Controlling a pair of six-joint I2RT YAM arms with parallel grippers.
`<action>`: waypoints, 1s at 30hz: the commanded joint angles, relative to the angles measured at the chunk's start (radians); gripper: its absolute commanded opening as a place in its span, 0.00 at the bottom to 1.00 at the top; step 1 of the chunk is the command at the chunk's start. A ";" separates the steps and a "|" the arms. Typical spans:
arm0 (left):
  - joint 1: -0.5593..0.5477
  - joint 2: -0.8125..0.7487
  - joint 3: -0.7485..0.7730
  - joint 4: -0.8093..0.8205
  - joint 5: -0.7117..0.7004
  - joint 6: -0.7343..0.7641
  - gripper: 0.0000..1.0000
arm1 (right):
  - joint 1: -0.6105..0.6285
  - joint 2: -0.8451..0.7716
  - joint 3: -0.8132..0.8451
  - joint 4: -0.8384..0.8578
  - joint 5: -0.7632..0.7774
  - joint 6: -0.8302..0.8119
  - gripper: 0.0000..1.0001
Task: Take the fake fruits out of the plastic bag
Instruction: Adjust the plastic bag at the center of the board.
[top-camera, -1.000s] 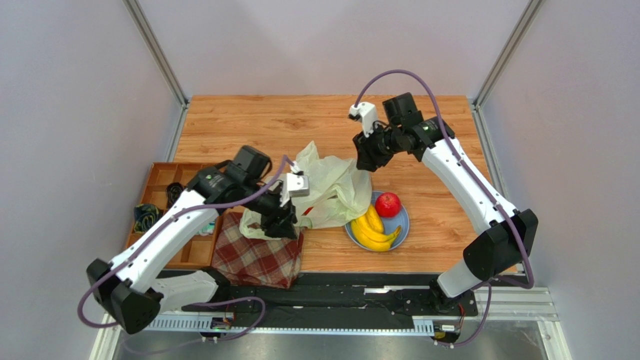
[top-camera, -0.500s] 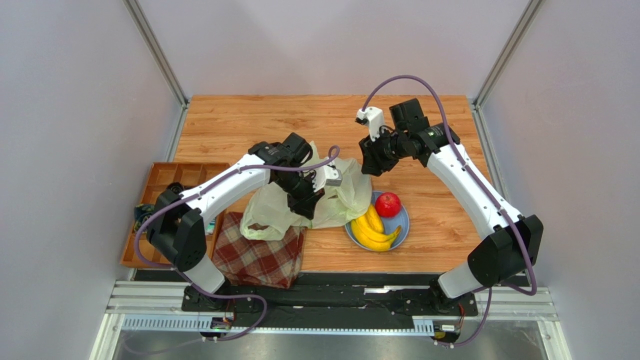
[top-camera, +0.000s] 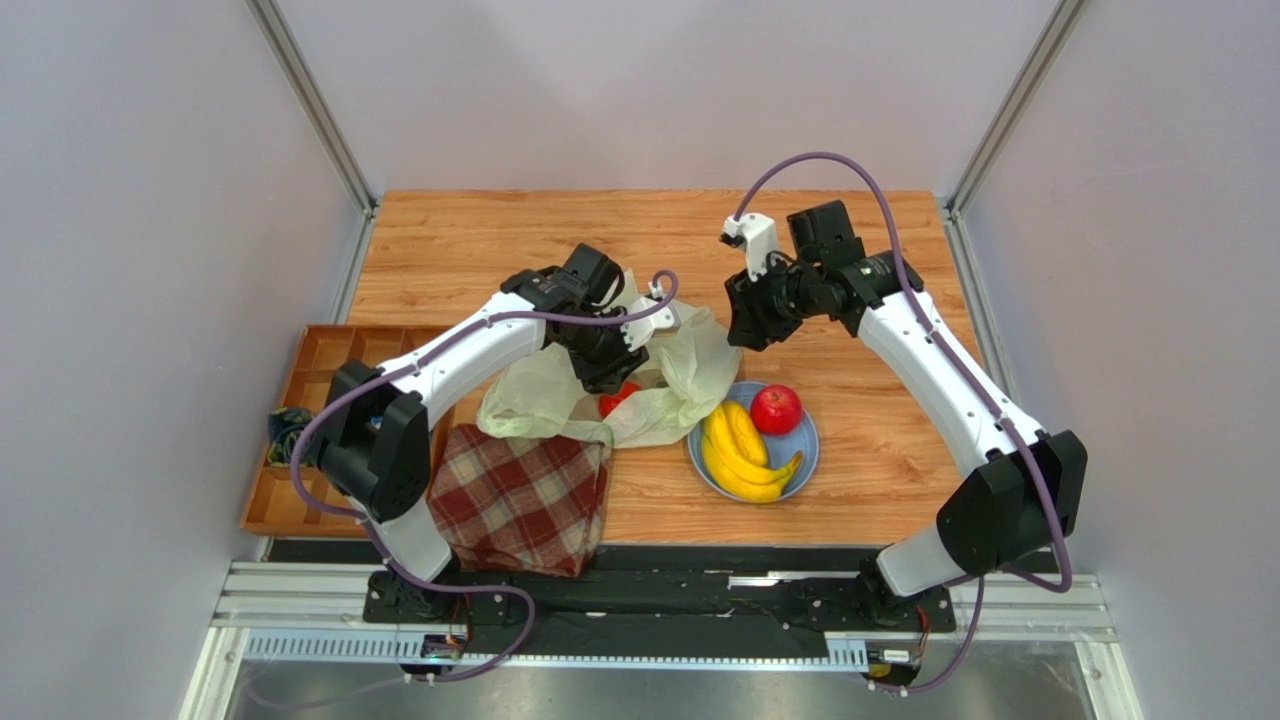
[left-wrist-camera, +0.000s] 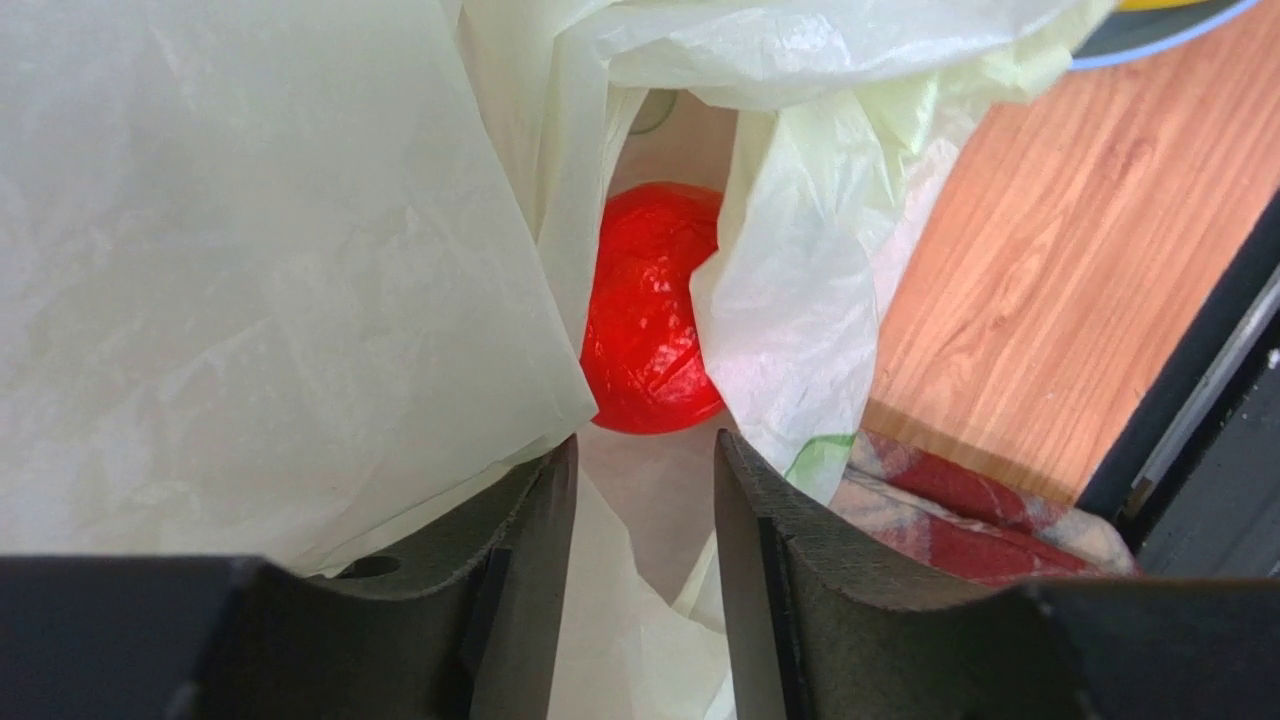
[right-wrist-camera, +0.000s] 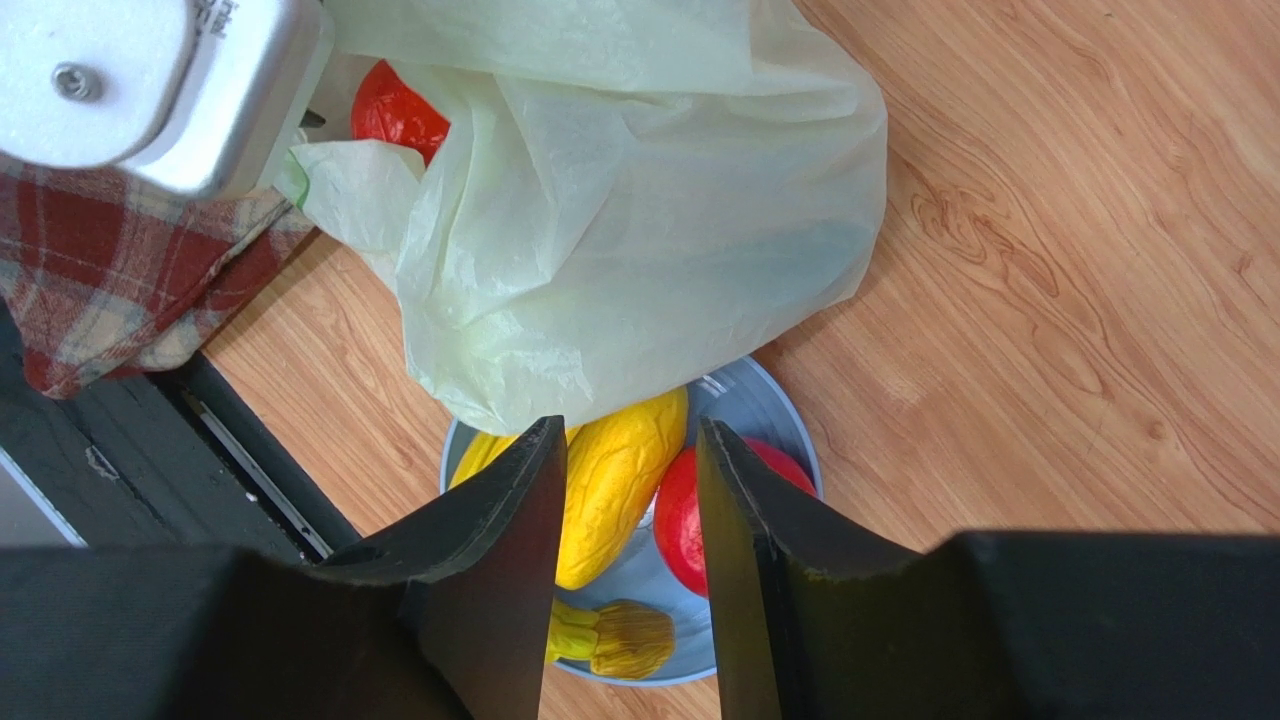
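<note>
The pale plastic bag (top-camera: 669, 368) lies crumpled at mid-table, its mouth facing the near edge. A red fake fruit (top-camera: 613, 402) shows in that mouth, half wrapped in film (left-wrist-camera: 649, 308). My left gripper (top-camera: 619, 365) hangs over the bag, open, its tips (left-wrist-camera: 646, 447) just short of the red fruit and nothing between them. A yellow banana bunch (top-camera: 736, 450) and a second red fruit (top-camera: 775, 408) lie on the blue plate (top-camera: 807, 444). My right gripper (top-camera: 747, 327) is open and empty, high over the bag's far right edge and looking down on the plate (right-wrist-camera: 628, 435).
A red plaid cloth (top-camera: 519, 503) lies at the near edge, touching the bag. A wooden compartment tray (top-camera: 323, 405) sits at the left edge of the table. The bag (right-wrist-camera: 631, 210) overlaps the plate's rim (right-wrist-camera: 774, 405).
My left arm swung from the cloth side down over the bag, its jaws closing and reopening. The bag shifted and the red fruit now shows in its mouth. The right gripper drifted slightly right.
</note>
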 joint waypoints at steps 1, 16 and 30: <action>0.008 0.052 0.051 0.009 0.045 -0.023 0.49 | -0.008 -0.029 -0.008 0.048 0.006 0.023 0.41; 0.026 0.161 0.068 0.075 0.094 -0.147 0.62 | -0.014 -0.041 -0.060 0.051 0.019 0.038 0.42; 0.167 0.194 0.081 0.086 0.288 -0.341 0.69 | 0.203 -0.055 0.024 -0.063 -0.136 -0.185 0.40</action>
